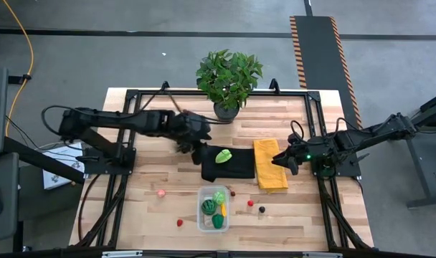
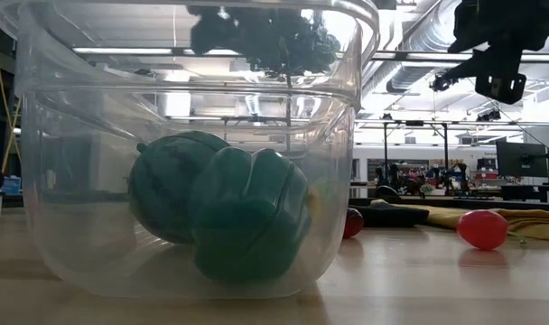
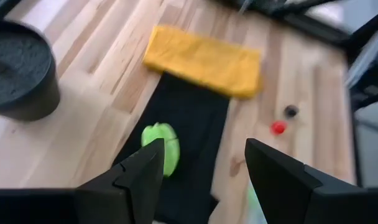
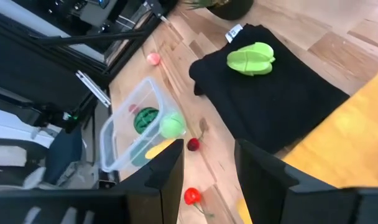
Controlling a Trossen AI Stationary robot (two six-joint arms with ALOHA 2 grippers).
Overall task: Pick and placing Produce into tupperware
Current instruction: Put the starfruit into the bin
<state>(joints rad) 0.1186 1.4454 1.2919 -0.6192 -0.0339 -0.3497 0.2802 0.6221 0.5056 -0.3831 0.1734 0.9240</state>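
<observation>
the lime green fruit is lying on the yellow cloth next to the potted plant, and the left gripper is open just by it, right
Not quite. The lime green fruit lies on the black cloth, not the yellow cloth beside it, as the high view shows. The rest holds: the open left gripper is near it, by the potted plant.

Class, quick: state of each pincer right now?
Left pincer: open, holding nothing, above the lime-green fruit.
Right pincer: open, holding nothing.

Tupperware (image 1: 212, 209) top open, approach from above clear. Potted plant (image 1: 229, 80) blocks counter (image 1: 153, 175) far edge; loose produce dots near side.
</observation>
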